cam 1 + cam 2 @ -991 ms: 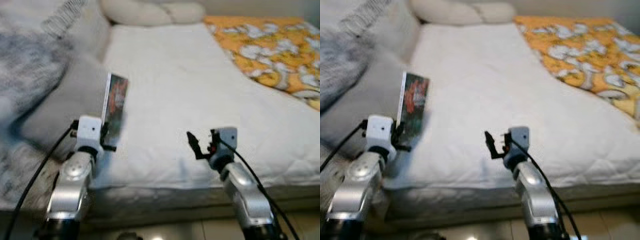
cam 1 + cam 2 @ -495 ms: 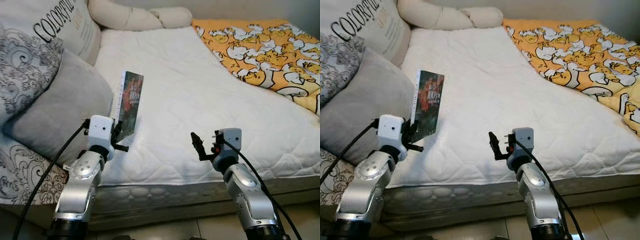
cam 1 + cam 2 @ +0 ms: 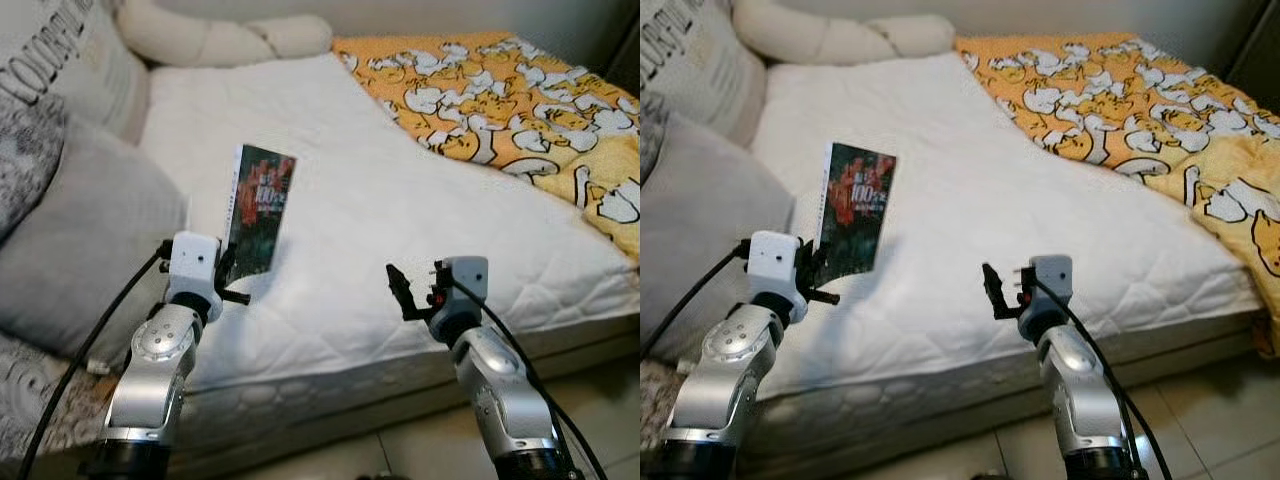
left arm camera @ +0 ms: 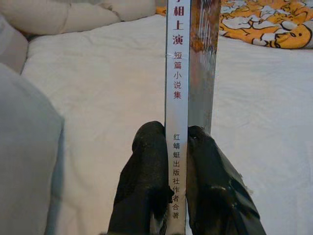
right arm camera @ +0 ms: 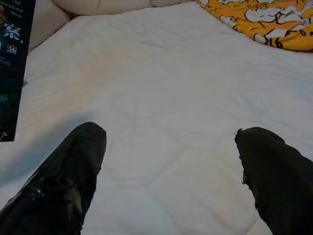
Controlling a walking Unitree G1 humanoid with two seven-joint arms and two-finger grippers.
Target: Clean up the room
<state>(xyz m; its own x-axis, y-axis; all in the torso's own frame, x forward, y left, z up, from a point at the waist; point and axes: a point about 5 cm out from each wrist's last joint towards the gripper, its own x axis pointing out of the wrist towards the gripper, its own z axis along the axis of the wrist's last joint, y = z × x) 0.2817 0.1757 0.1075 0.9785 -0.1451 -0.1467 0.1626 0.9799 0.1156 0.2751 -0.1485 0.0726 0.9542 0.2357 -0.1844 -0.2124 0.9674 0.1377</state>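
white quilted mattress (image 3: 400, 200), orange blanket (image 3: 500, 90) right, grey pillow (image 3: 70, 240) left; left gripper (image 4: 178, 171) clamps an upright book (image 3: 258, 210); right gripper (image 5: 168, 171) spread wide, apparently empty.

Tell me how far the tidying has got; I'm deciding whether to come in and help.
Done: the book is off the bed, upright, pinched at its bottom edge by the left gripper. In hand: that book is carried above the white mattress. Left: it has no resting place yet. The yellow blanket lies rumpled at the far side, and pillows are piled on the robot's left. The right gripper is open, holding nothing.
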